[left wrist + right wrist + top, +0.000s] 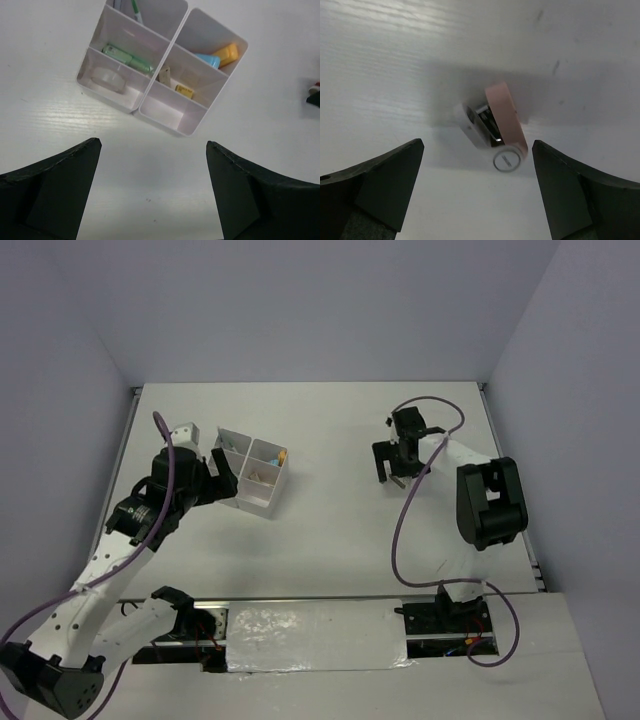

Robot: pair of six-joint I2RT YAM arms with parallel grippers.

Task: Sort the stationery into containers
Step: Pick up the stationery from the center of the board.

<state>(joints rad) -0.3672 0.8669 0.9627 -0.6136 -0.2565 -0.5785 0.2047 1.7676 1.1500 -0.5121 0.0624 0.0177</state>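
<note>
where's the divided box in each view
Top external: the divided box sits left of centre.
Left wrist: the box fills the upper middle.
Right wrist: not in it.
Shared landmark: the orange-yellow marker, in a corner compartment, also shows in the left wrist view.

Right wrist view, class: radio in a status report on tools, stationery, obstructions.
Left tool open, empty, facing the part-filled box. Right tool open above pink item, loose on table. Nothing blocking the pick.

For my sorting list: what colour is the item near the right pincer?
The item is pink, with a whitish part; right wrist view.
</note>
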